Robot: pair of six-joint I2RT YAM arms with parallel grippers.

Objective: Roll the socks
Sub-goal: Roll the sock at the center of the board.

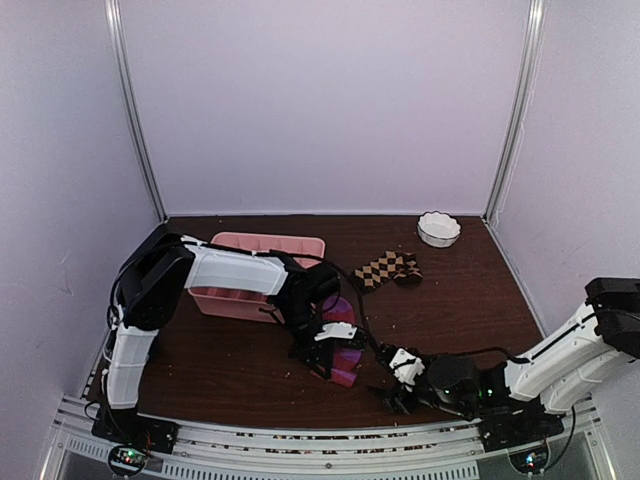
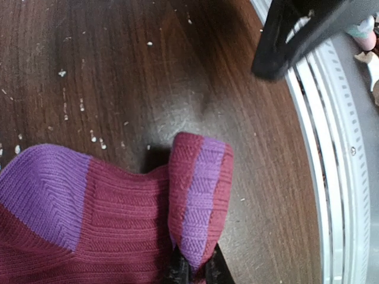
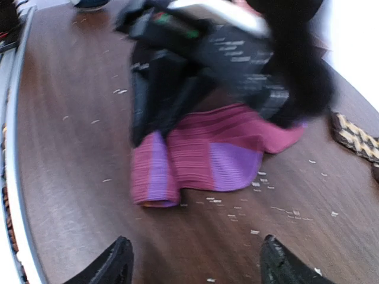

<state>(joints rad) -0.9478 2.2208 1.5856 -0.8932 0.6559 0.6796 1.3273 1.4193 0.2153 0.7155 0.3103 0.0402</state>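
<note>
The left hand [image 1: 330,352] is reaching down over the near middle of the counter [image 1: 460,300] and is pinching the magenta sock [image 1: 347,372]. In the left wrist view its two dark fingertips [image 2: 177,271] are closing tightly on the folded cuff end, where a purple stripe is running between darker red bands. The rest of the magenta sock [image 2: 118,225] is spreading flat to the left, with its purple patch lying on the wood. From the right wrist view the same sock [image 3: 201,154] is lying in a loose fold. Its striped end is doubling over on the left, and the blurred dark bulk of the left hand [image 3: 177,77] is hanging directly above it. The right hand [image 1: 388,378] is hovering low just to the right of the sock. Its fingers [image 3: 112,266] are spreading wide apart and holding nothing. The checkered sock [image 1: 385,268] is lying farther back on the counter, well apart from both hands. It is sitting between the pink tray [image 1: 265,243] and the white bowl [image 1: 438,229], and its edge [image 3: 355,136] is showing at the right of the right wrist view. Pale crumbs [image 2: 83,106] are dotting the dark wood around the magenta sock.
</note>
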